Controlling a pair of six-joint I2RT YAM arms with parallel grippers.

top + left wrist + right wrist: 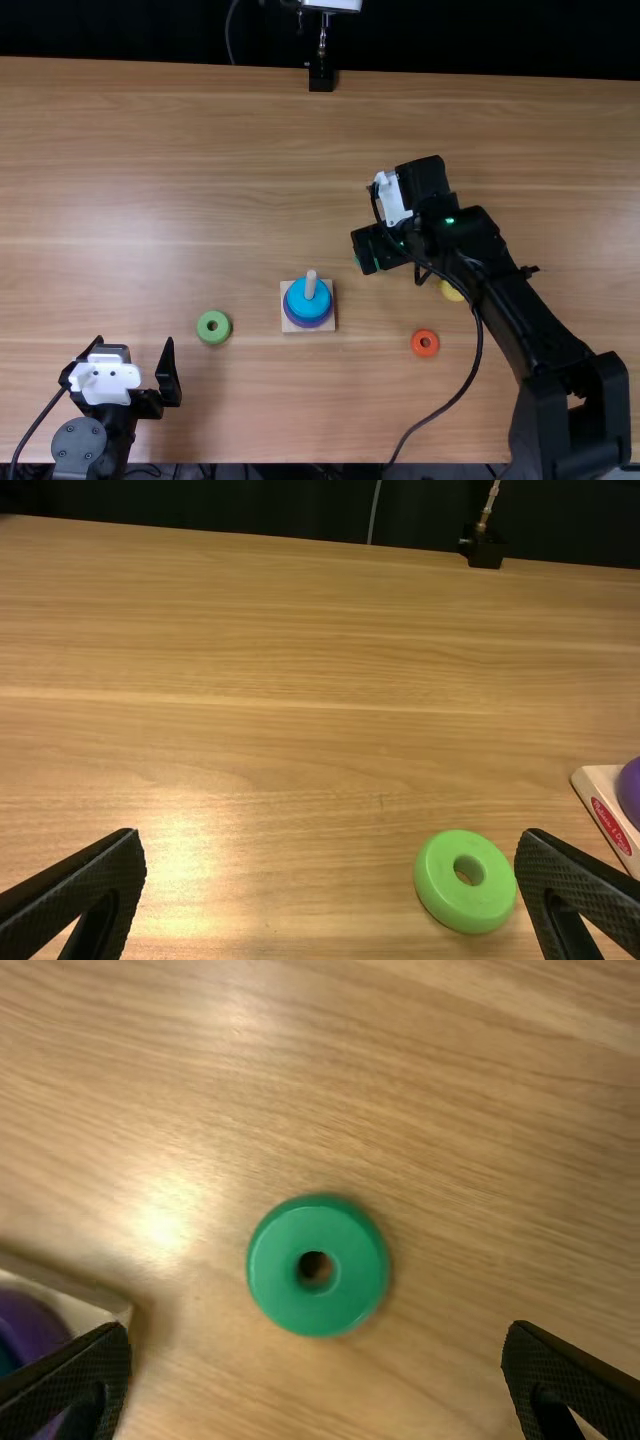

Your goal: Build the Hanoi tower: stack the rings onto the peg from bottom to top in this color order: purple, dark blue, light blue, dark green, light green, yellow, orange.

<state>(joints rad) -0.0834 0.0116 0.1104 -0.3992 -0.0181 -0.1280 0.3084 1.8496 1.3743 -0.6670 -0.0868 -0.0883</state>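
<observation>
In the top view, the peg [311, 284] rises from a square base carrying a light blue ring [298, 300] above a purple one [311, 323]. My right gripper [367, 250] is right of and beyond the base, largely covering a dark green ring. The right wrist view has that dark green ring [318, 1266] on the table between the spread fingers of my right gripper [316, 1375]. My left gripper [140, 365] stands open at the near left; in its wrist view, the light green ring [465, 882] lies by one finger of my left gripper [330, 885].
The light green ring lies left of the base in the top view. An orange ring [425, 343] lies right of the base, and a yellow ring [451, 291] is partly under the right arm. A black stand [321, 78] is at the table's far edge.
</observation>
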